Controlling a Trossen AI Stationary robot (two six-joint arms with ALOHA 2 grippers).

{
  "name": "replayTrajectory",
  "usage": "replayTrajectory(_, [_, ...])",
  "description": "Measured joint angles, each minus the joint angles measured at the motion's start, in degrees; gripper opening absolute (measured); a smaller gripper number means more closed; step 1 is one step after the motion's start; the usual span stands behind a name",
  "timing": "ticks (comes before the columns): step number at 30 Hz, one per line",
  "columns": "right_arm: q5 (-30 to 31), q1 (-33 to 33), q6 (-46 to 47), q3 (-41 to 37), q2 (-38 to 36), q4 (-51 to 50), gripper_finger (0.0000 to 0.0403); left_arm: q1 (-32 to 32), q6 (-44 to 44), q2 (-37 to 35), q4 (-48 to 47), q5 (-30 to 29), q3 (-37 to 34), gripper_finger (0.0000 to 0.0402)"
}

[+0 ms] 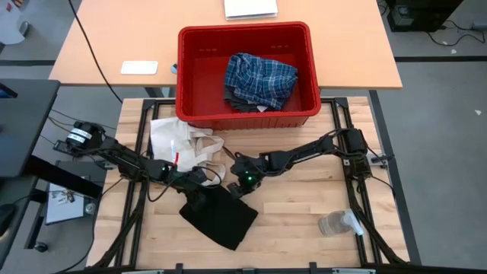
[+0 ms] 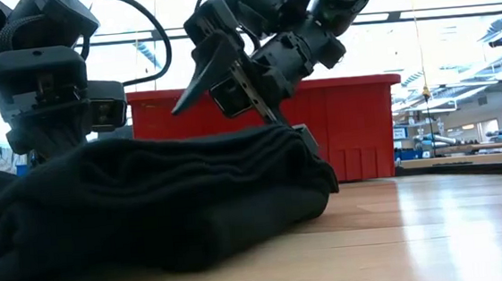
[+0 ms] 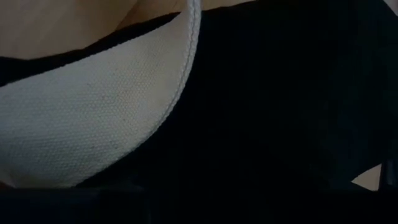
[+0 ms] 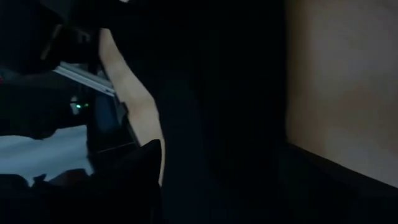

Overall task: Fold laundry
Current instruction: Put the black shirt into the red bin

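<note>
The black garment [image 1: 219,215] lies folded on the table's near middle, long axis running diagonally away from both grippers. The right gripper [image 2: 261,99] stands over its far edge, jaws apart and empty; the left gripper [image 1: 192,180] sits beside it — jaws part open.

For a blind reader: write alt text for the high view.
Both grippers, left gripper and right gripper, meet at the upper edge of a black garment on the wooden table. Behind, a red bin holds a plaid shirt.

No readable text, label, brand, number or sign appears in any view.
</note>
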Motion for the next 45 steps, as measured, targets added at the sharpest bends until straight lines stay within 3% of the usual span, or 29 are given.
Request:
replayTrajectory(6, [0.1, 0.0, -1.9, 0.0, 0.0, -6.1, 0.0372, 0.0, 0.0, 0.0, 0.0, 0.0, 0.0, 0.021])
replayTrajectory(9, [3.3, 0.7, -4.6, 0.0, 0.0, -9.8, 0.0395, 0.0, 0.0, 0.0, 0.0, 0.1, 0.0, 0.021])
replayTrajectory(15, [12.7, 4.3, -7.4, 0.0, 0.0, -10.3, 0.039, 0.0, -0.7, 0.0, 0.1, 0.1, 0.0, 0.021])
replayTrajectory(21, [17.7, 7.4, -6.3, 0.0, 0.0, -8.4, 0.039, 0.0, -1.6, 0.0, 0.1, 0.1, 0.0, 0.021])
replayTrajectory(29, [17.3, 7.5, -2.6, 0.1, 0.2, -2.1, 0.0387, 0.0, -1.6, 0.0, 0.1, -0.1, 0.0, 0.021])
replayTrajectory(33, [11.0, 6.8, 0.9, 0.0, 2.7, 2.6, 0.038, 0.0, -1.7, 0.0, 0.2, -0.1, 0.0, 0.0204])
replayTrajectory(39, [17.2, 7.3, 0.2, 0.0, 3.0, 0.6, 0.0369, 0.0, -2.7, 0.0, 0.4, -0.2, 0.0, 0.0197])
replayTrajectory(45, [18.4, 7.1, 0.0, 0.0, 3.0, 1.4, 0.0368, 0.0, -2.7, 0.0, 0.4, -0.3, 0.0, 0.0197])
